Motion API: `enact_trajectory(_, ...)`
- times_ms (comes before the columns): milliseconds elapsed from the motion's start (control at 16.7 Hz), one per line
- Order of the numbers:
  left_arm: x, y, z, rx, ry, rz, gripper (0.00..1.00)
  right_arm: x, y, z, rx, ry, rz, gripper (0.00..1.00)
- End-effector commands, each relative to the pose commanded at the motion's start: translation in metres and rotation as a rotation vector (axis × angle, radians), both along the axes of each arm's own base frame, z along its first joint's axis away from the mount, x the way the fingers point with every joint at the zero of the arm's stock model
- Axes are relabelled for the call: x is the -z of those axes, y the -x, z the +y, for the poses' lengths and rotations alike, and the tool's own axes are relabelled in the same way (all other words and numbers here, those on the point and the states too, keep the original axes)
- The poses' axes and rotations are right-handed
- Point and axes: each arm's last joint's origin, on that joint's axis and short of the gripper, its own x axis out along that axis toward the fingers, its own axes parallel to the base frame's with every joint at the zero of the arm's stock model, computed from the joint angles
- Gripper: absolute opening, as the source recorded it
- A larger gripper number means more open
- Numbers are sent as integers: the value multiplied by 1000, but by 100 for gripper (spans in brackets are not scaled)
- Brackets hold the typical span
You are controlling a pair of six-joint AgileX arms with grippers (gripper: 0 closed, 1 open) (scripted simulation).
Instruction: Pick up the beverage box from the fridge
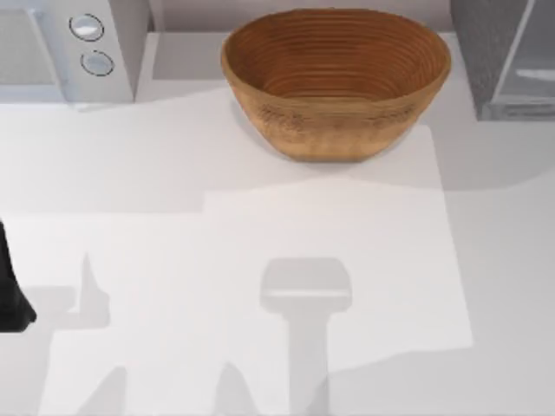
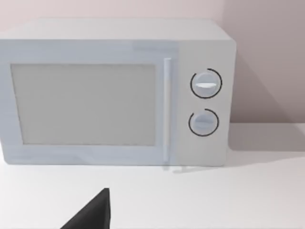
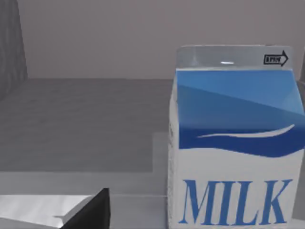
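Standing upright inside the fridge [image 1: 503,52], the beverage box [image 3: 233,143] is showing a blue upper part, a white lower part and the word MILK, and it is resting on the grey floor of the cabinet, close in front of the right wrist camera. From above, the fridge is sitting at the far right corner of the table [image 1: 260,260], just right of the brown bowl [image 1: 336,78]. A light grey microwave [image 1: 65,48] with two knobs is occupying the far left corner. The left arm [image 1: 10,295] is waiting at the left edge. I cannot tell how either gripper is set.
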Motion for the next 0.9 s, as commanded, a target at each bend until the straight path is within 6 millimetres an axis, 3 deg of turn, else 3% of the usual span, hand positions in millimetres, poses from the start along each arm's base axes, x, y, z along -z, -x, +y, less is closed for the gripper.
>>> enact_trajectory(180, 0, 0, 0, 0, 0, 0, 100, 3, -9, 0, -3, -3, 8, 100)
enact_trajectory(540, 0, 0, 0, 0, 0, 0, 100, 1, -59, 0, -3, 0, 1, 100)
enact_trajectory(840, 0, 0, 0, 0, 0, 0, 100, 1, -61, 1, -3, -1, 3, 100)
enact_trajectory(900, 0, 0, 0, 0, 0, 0, 100, 1, -61, 1, -3, -1, 3, 92)
